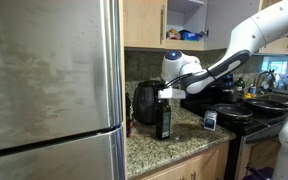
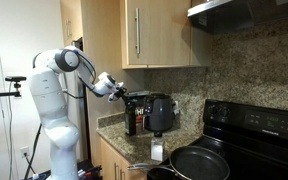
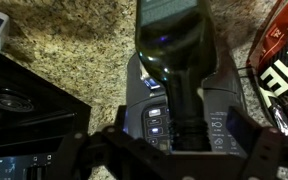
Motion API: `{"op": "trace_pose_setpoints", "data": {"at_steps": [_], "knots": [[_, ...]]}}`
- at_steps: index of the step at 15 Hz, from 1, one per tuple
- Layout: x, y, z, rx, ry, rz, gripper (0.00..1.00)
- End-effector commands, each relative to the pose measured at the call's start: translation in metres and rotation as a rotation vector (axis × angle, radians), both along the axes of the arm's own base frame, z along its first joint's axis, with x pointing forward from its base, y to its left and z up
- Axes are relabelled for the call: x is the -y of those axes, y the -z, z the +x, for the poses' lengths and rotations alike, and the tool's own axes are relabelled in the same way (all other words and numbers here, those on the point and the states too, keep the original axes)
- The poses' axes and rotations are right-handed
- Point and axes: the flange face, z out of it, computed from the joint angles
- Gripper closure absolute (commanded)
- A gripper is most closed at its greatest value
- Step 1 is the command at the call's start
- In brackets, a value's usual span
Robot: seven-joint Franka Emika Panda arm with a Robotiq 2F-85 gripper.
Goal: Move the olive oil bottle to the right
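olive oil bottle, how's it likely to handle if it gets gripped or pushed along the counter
The olive oil bottle looks like dark glass: probably stiff, smooth, maybe slippery. It stands tall and slim on the stone counter, so a push near the top would likely tip it. A fall on that hard surface could break it.

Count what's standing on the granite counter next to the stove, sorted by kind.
Olive oil bottle: 1
Black air fryer: 1
Small blue-and-white box: 1
Dark-red packet: 1
Total: at least 4
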Motion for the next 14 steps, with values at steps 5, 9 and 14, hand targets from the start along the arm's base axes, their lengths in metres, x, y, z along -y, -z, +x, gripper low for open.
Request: {"op": "trace_pose_setpoints", "data": {"at_steps": [5, 9, 14], "knots": [[-0.012, 0.024, 0.021, 0.053, 0.013, -0.02, 0.34], [-0.016, 0.022, 0.014, 0.093, -0.002, -0.03, 0.61], [-0.008, 0.027, 0.014, 0.19, 0.025, -0.087, 0.91]]}}
